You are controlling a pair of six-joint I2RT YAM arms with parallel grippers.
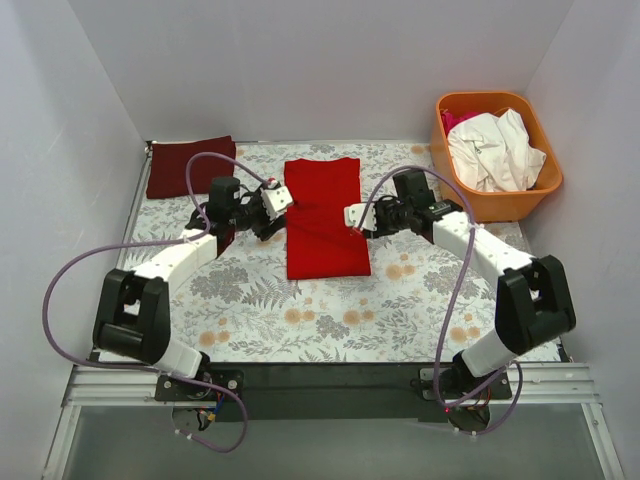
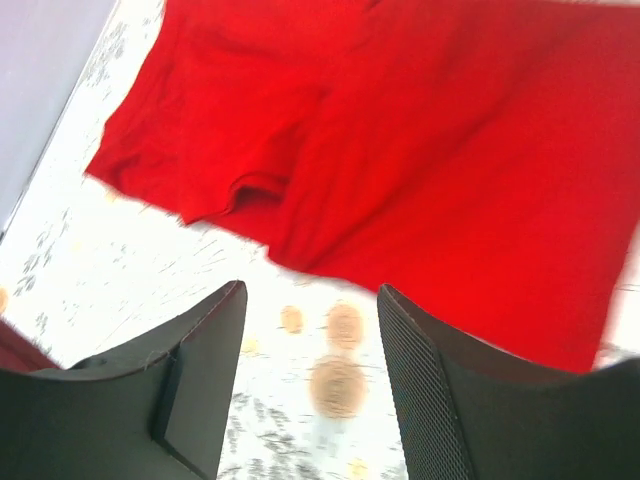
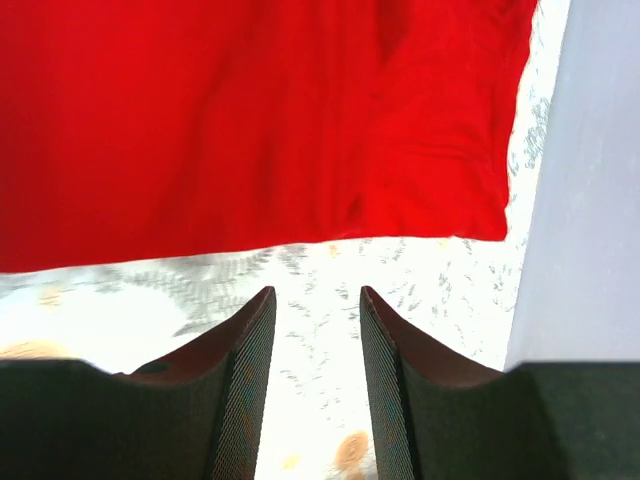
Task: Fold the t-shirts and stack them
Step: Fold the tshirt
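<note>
Red shirt [image 1: 323, 220] half folded, with a spread claw at either side

The shirt is laid mid-tabletop [image 1: 300, 320], narrowed to a strip but judged not yet folded across. One dark shirt [image 1: 190, 166] is already folded at the far left corner, and white shirts [image 1: 497, 152] are left in the basket [image 1: 540, 190]. The left claw [image 2: 311, 290] and right claw [image 3: 317, 292] are held apart, empty, just beside its long edges.
</note>
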